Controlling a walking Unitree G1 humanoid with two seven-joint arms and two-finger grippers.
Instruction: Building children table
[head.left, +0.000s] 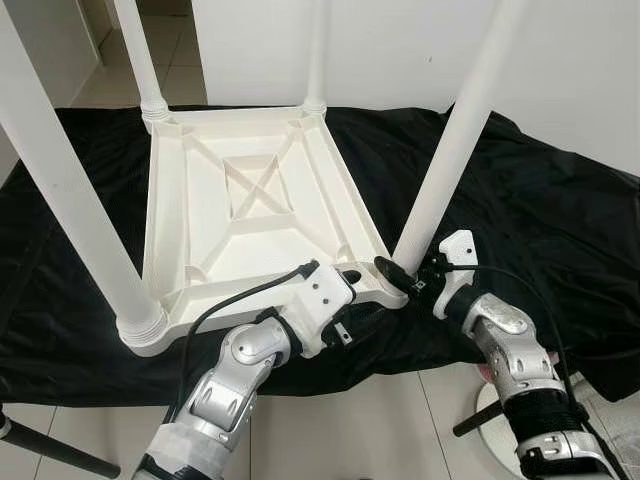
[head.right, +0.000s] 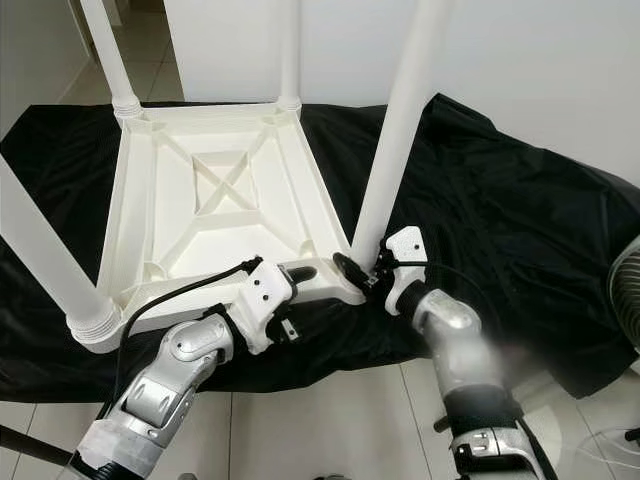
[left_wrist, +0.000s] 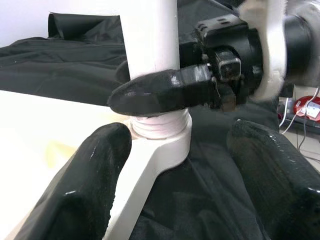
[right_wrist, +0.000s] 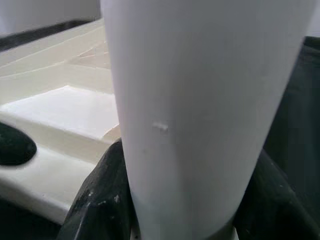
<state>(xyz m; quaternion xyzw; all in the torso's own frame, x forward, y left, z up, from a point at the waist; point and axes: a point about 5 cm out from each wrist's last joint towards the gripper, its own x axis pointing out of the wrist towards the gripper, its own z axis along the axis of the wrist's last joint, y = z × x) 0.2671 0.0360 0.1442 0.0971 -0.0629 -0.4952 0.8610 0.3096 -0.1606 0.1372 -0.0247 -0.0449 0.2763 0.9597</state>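
Your right gripper (head.left: 398, 272) is clamped on the base of the near-right leg (head.left: 455, 140), one black finger on each side of the white tube just above its threaded collar, as the right wrist view shows with the leg between the two pads. Your left gripper (head.left: 347, 277) sits with its fingers spread apart, straddling the corner socket (left_wrist: 165, 145) of the upturned tabletop (head.left: 250, 200), touching nothing firmly that I can see. The table lies underside up on a black cloth (head.left: 520, 200), with the other three legs standing in their corners. I judge the leg is partly screwed in, since threads show above the socket. The main risk is cross-threading: the leg looks tilted, so turning it without straightening could jam it. With the left fingers open, the tabletop could also spin or slide on the slick cloth as you twist. Watch too that the two grippers, which are nearly touching, don't collide.
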